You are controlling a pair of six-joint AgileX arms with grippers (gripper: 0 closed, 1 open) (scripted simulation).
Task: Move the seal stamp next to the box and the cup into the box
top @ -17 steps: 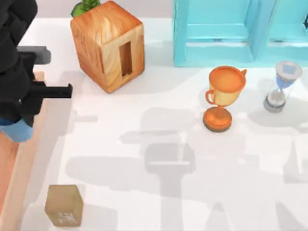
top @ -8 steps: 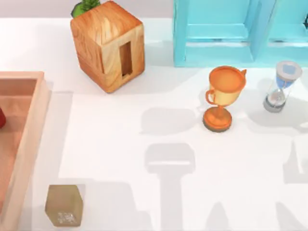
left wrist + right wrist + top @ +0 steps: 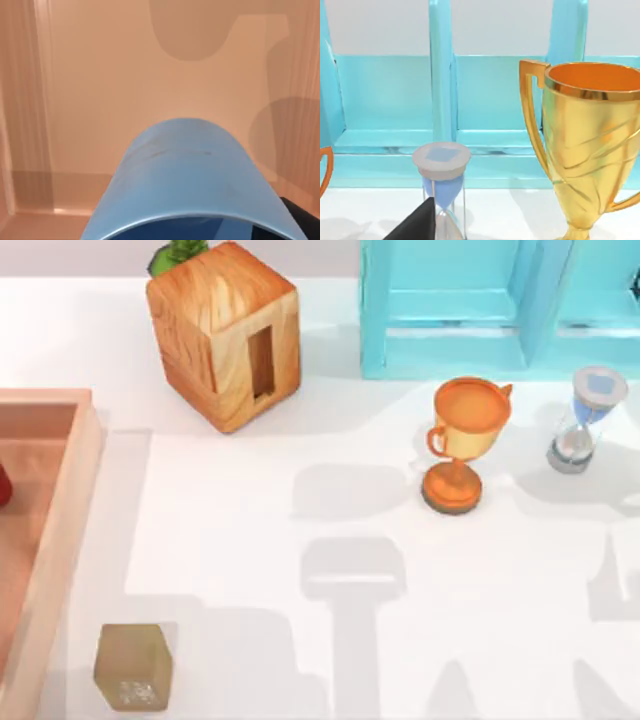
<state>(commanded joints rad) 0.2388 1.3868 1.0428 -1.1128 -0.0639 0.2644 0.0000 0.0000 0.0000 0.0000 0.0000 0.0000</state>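
The blue cup (image 3: 190,170) sits close before the left wrist camera, on its side, above the peach floor of the box (image 3: 125,75). My left gripper is shut on it, and a dark fingertip (image 3: 305,220) peeks out beside the cup. In the top view the box (image 3: 70,500) lies at the table's left edge. The seal stamp (image 3: 133,667), a small tan block with pale marks, stands on the table just right of the box's near end. A black fingertip (image 3: 417,225) of my right gripper shows in front of the hourglass.
A glossy wooden cube with a slot (image 3: 225,335) stands at the back left, and a turquoise cabinet (image 3: 480,305) at the back right. An orange trophy cup (image 3: 462,445) and an hourglass (image 3: 585,420) stand right of centre. A red object (image 3: 3,485) lies in the box.
My left arm has carried the blue cup leftward out of the top view, uncovering the box. The stamp and the other objects have not moved.
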